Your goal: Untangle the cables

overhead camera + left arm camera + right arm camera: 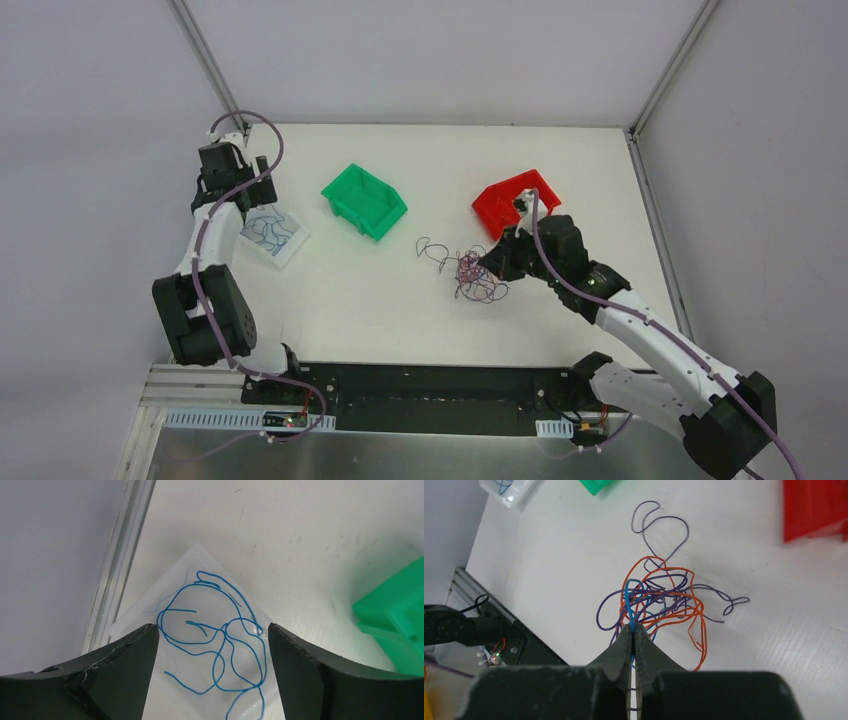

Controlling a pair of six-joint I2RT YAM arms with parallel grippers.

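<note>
**Desk:** Right wrist view, what's held?

**Photographer:** Right arm's jaws are pinched shut on one thin blue cable strand [629, 611]. It runs straight ahead from the tips into the tangle of orange, blue and purple cables [659, 597] on the white bench [549, 555].

**Desk:** And the left?

**Photographer:** Left arm's jaws, well apart at far left, stand wide and empty over a loose blue cable [215, 640] on a clear plastic tray [150, 610]. The right arm is nearer, so drawing back along that strand looks likeliest.

Two bins are sitting on the table [350, 300]: one green bin [365, 200], one red bin [515, 203]. One clear tray [145, 607] is holding blue strands [222, 630], overlapping beyond counting. One tangle of cables [659, 595] is lying loose, showing three colours: orange, purple, blue.
</note>
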